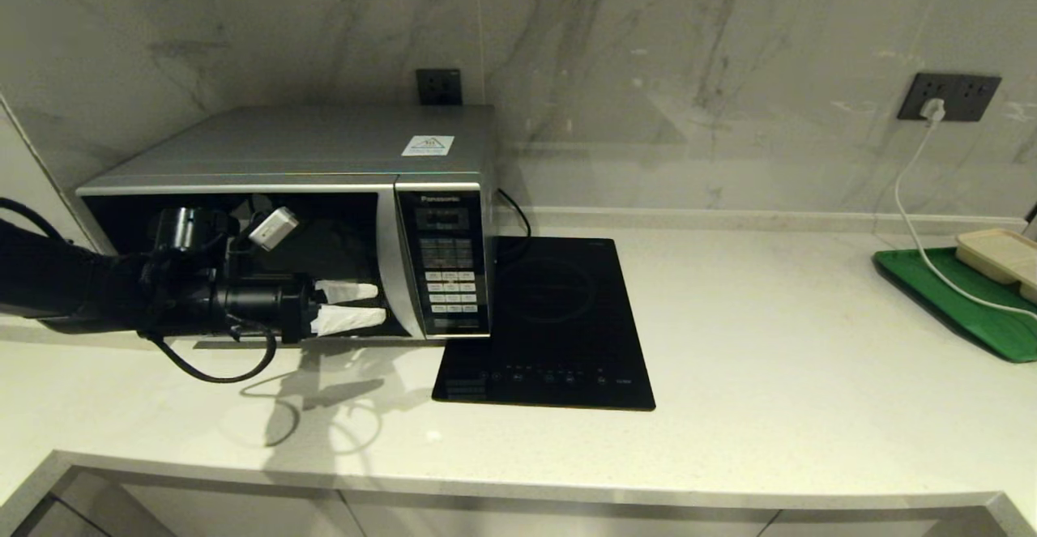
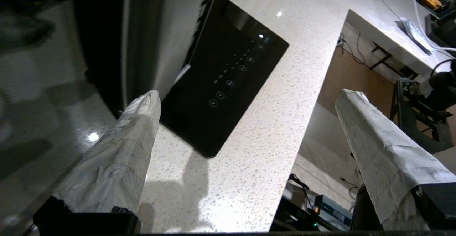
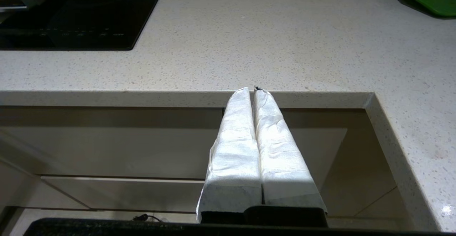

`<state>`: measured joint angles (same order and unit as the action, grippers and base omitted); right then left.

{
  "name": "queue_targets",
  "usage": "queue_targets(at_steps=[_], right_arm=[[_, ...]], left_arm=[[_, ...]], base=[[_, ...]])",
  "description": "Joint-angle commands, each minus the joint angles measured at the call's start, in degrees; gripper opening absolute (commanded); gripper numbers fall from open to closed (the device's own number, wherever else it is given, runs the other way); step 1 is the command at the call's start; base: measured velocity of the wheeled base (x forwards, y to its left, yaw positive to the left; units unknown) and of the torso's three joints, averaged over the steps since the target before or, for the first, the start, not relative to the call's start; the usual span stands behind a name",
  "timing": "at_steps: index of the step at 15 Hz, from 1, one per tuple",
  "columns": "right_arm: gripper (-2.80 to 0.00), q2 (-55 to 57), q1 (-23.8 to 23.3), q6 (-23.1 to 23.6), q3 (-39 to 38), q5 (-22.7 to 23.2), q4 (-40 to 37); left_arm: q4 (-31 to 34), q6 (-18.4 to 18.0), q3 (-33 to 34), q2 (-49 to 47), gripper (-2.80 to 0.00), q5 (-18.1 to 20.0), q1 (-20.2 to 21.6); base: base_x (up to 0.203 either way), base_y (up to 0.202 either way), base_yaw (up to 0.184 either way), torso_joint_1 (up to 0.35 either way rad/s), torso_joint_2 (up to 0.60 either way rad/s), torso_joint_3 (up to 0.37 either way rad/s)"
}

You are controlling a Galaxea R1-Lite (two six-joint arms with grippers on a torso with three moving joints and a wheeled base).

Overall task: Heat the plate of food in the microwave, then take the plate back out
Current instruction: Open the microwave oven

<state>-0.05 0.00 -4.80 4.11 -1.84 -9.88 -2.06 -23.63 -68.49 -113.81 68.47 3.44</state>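
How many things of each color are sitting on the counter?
Silver: 1, the microwave
Black: 1, the cooktop
Green: 1, the tray
Beige: 1, the container on the tray
Total: 4

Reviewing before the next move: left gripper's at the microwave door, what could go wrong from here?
1. The left gripper is open, level with the dark door of the microwave near its handle; an off-line close could slip off the handle.
2. The induction cooktop sits against the microwave; a wide sweep might strike it.
3. The plate is out of view, so its state is unconfirmed.
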Motion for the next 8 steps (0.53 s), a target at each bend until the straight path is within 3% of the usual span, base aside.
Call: queue_targets(at_steps=[1, 8], right_arm=[[-2.80, 0.05, 0.05, -0.05, 0.02, -0.01, -0.06], [-2.80, 0.05, 0.00, -0.04, 0.02, -0.01, 0.04]], left_arm=[[-0.05, -0.18, -0.26, -0.03, 0.00, -0.01, -1.06], [0.03, -0.76, -3.05, -1.85, 0.00, -1.21, -4.98]], base=[[0.000, 0.000, 0.000, 0.000, 0.00, 0.000], [0.000, 0.000, 0.000, 0.000, 0.00, 0.000]])
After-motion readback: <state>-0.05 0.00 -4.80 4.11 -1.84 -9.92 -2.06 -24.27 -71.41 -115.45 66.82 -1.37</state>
